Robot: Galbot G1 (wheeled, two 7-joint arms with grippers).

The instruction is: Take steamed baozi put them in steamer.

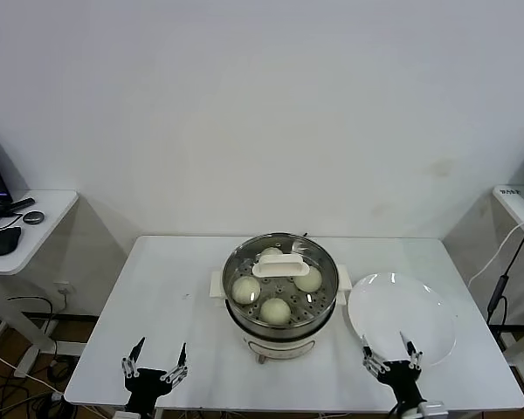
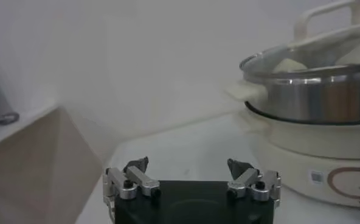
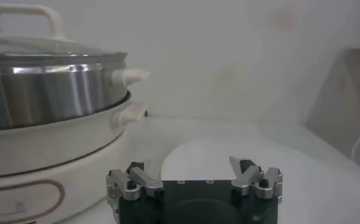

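The steamer (image 1: 280,333), a shiny steel pot on a cream-white base, stands at the table's middle. Several cream-white baozi (image 1: 246,289) lie on its perforated tray, under a glass lid with a white handle (image 1: 280,266). My left gripper (image 1: 162,346) is open and empty near the front edge, left of the pot. My right gripper (image 1: 387,349) is open and empty at the front right, over the near rim of a white plate. The left wrist view shows the open left gripper (image 2: 188,164), the steamer (image 2: 314,97) and a baozi (image 2: 289,64) through the lid. The right wrist view shows the open right gripper (image 3: 186,163) beside the steamer (image 3: 46,85).
A flat white plate (image 1: 419,305) lies bare to the right of the pot, also visible as the plate (image 3: 253,155) in front of the right gripper. A side desk (image 1: 44,218) with a mouse stands at the left. Another desk edge (image 1: 517,201) and cables are at the right.
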